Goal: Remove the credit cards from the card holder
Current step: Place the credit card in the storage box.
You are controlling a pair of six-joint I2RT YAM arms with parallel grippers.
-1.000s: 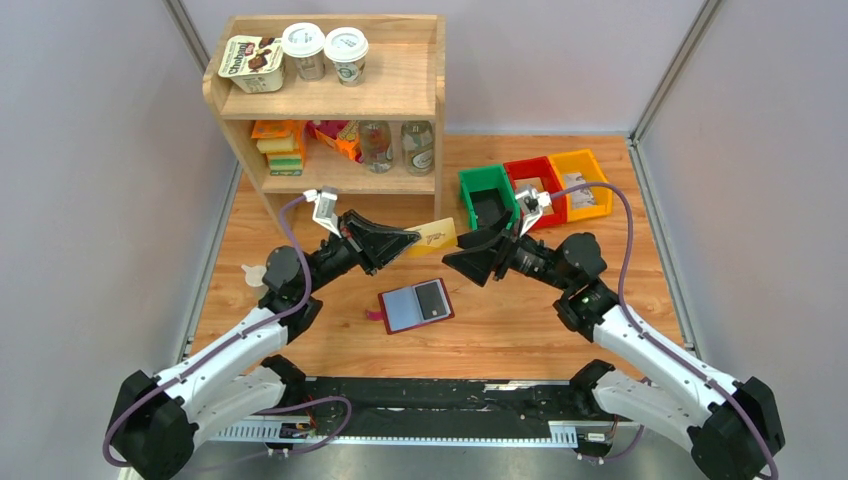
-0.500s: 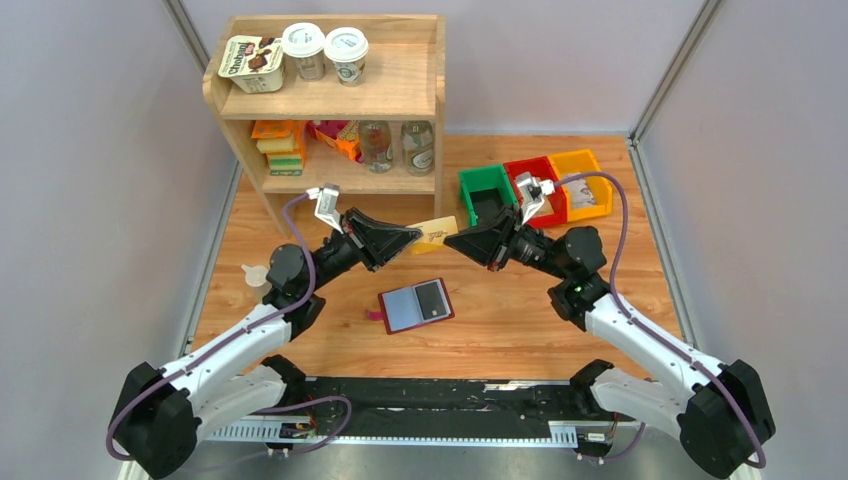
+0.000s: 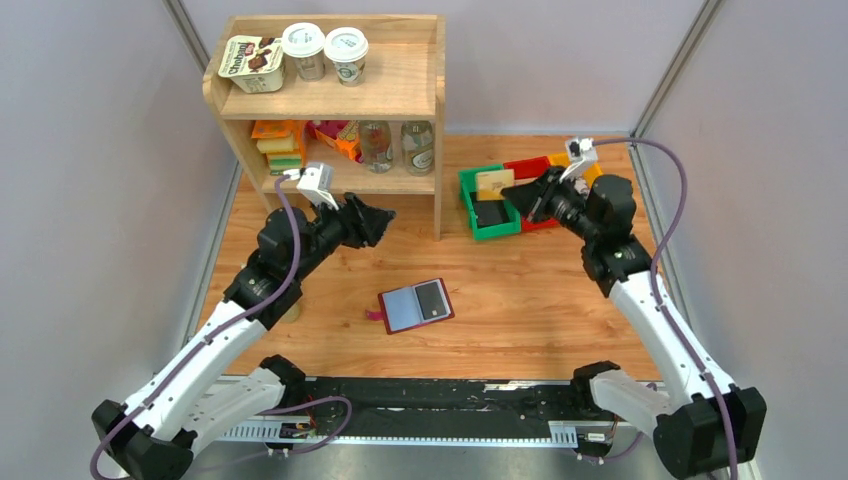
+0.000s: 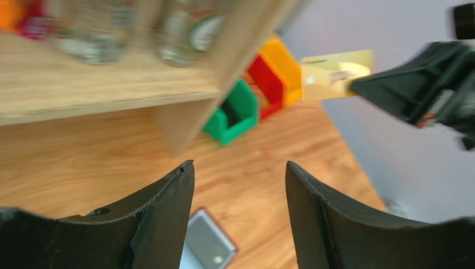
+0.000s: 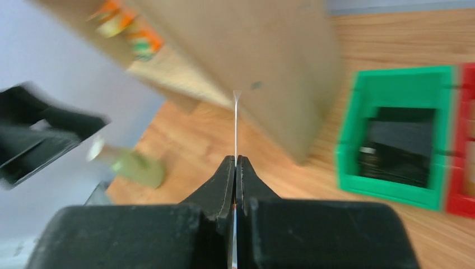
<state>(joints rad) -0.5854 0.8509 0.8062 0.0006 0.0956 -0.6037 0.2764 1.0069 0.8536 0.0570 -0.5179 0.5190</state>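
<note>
Left side first: your left gripper [image 3: 385, 214] hangs in the air in front of the wooden shelf [image 3: 340, 100], fingers spread wide with nothing between them; its wrist view shows the gap bare. Below and to its right the card holder [image 3: 415, 306] lies open and flat on the table [image 3: 520, 320], well apart from both grippers. One dark card [image 3: 432, 298] sits in its right-hand sleeve; the left sleeve looks grey-blue and I can't tell if it holds anything. Further right, the gold card [image 3: 493, 181] is up in the air over the green bin [image 3: 470, 200], pinched at one edge by your right gripper [image 3: 512, 190]. The right wrist view has those fingers pressed together on the card, seen edge-on. Something dark and flat lies in that bin, too unclear to name. The step in hand looks like dropping off a pulled card. The next move calls for lowering the right gripper until the card is inside the bin walls, then parting the fingers. After that the dark card needs pulling, with the holder likely needing to be pinned so it doesn't slide.
</note>
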